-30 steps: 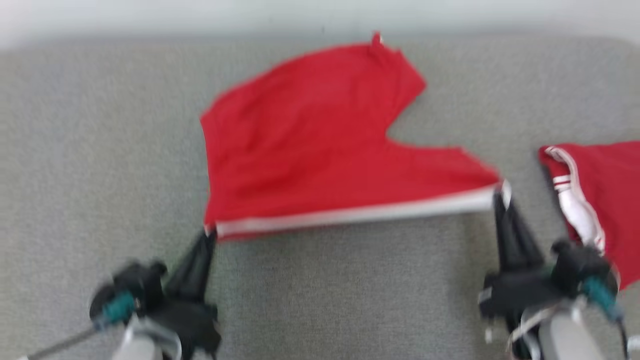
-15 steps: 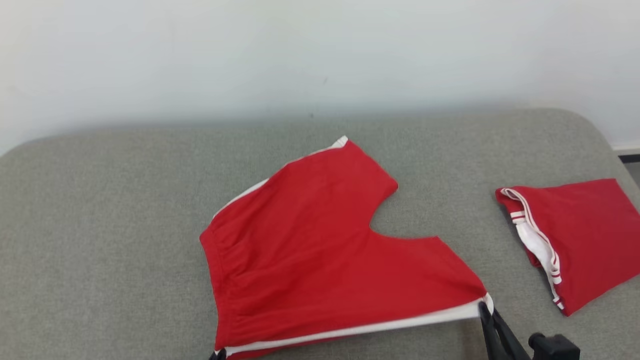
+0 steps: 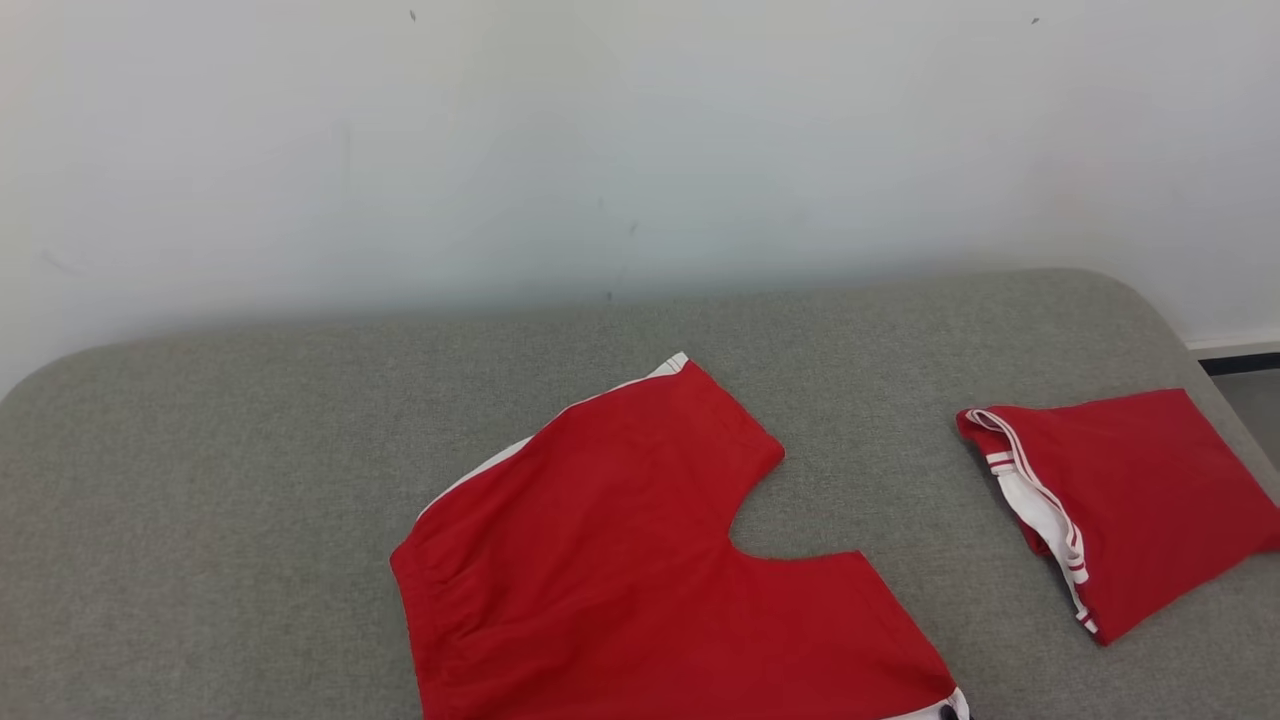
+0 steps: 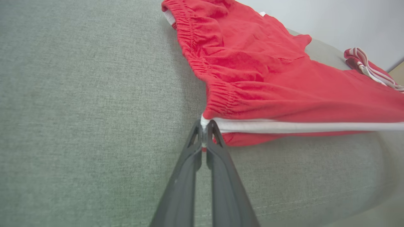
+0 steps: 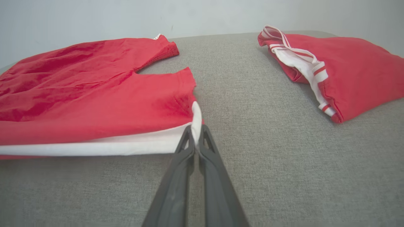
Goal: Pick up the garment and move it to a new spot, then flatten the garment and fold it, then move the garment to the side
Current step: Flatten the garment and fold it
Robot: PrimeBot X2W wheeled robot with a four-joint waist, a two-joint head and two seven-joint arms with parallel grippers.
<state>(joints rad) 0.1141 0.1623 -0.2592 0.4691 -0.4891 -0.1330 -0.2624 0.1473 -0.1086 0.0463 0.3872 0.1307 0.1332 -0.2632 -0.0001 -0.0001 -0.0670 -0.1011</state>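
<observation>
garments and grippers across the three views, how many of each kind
red shorts, spread out: 1
folded red garment with white trim: 1
grippers, each shut on the white side stripe of the red shorts: 2 (left gripper, right gripper)
grey cushion under it all: 1
total: 5

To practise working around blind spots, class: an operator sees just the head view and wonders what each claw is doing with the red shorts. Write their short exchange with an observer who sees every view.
Operator: Is anything gripped on the robot's left?
Observer: Yes. The left claw is shut on the red shorts at the waistband corner, right on the white stripe.
Operator: And on the right?
Observer: The right claw is shut on the leg-hem corner, at the other end of that stripe.
</observation>
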